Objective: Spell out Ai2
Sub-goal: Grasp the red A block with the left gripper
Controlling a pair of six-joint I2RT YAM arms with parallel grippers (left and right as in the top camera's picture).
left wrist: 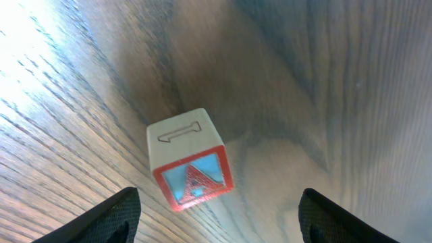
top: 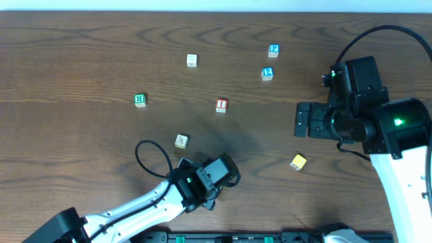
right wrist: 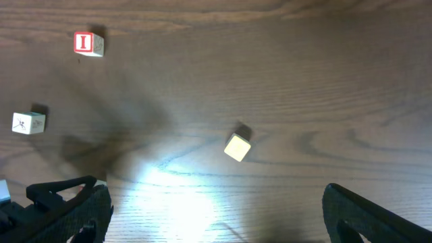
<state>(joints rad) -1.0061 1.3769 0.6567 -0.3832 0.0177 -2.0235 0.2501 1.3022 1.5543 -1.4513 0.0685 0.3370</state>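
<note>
A red-bordered block with a blue face and a red letter A (left wrist: 189, 160) lies on the wood in the left wrist view, just ahead of my left gripper (left wrist: 223, 219), which is open and apart from it. In the overhead view the left gripper (top: 221, 173) hides that block. The red I block (top: 221, 105) sits mid-table and also shows in the right wrist view (right wrist: 88, 43). The blue 2 block (top: 267, 73) is at the back right. My right gripper (top: 302, 120) is open and empty (right wrist: 216, 216).
Other blocks lie around: blue P (top: 273, 50), white (top: 192, 61), green (top: 140, 100), cream (top: 181, 140), yellow (top: 298, 162). The yellow block (right wrist: 237, 147) lies ahead of the right gripper. A black cable (top: 145, 152) loops near the left arm.
</note>
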